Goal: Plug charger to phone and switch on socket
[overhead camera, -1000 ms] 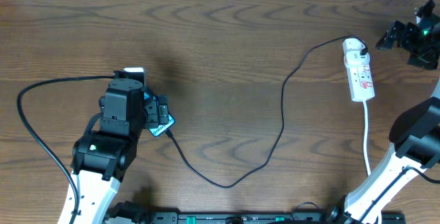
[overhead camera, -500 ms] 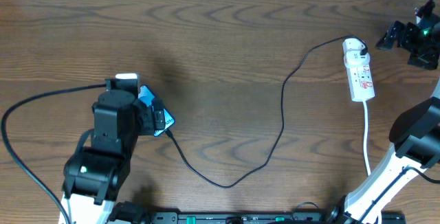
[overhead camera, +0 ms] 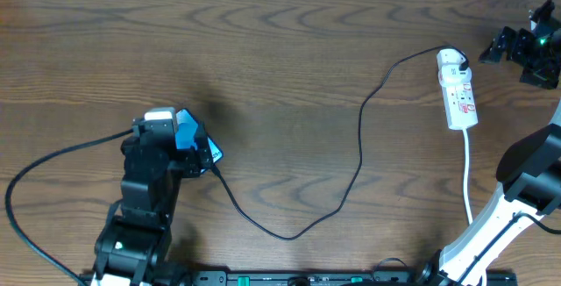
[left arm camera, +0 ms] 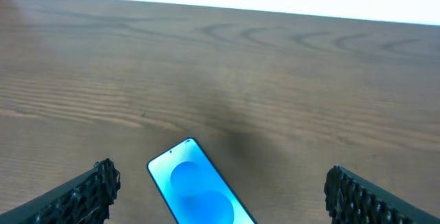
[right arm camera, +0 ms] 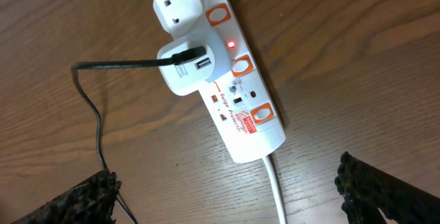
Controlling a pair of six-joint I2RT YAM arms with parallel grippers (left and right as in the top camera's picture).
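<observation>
The phone (left arm camera: 199,189) lies flat on the table with its blue screen up; in the overhead view it (overhead camera: 212,153) is partly under my left gripper. My left gripper (left arm camera: 221,177) is open and hovers over the phone, one finger on each side, not touching; it also shows in the overhead view (overhead camera: 179,139). The charger cable (overhead camera: 359,146) runs from the phone's near end, where the join is hidden, to a white adapter (right arm camera: 185,69) plugged into the socket (right arm camera: 237,93). A small red light (right arm camera: 230,45) glows on the socket. My right gripper (right arm camera: 227,171) is open to the right of the socket's far end.
The socket (overhead camera: 458,89) lies at the far right with its white cord (overhead camera: 468,176) running toward the front edge. My right gripper (overhead camera: 493,49) is to the right of it. The cable loops low at the middle front (overhead camera: 289,233). The left arm's own black cable (overhead camera: 53,159) curves at the left.
My left gripper has turned almost in place, uncovering more of the phone's blue screen. The phone, the cable, the socket and the right arm have not moved.
</observation>
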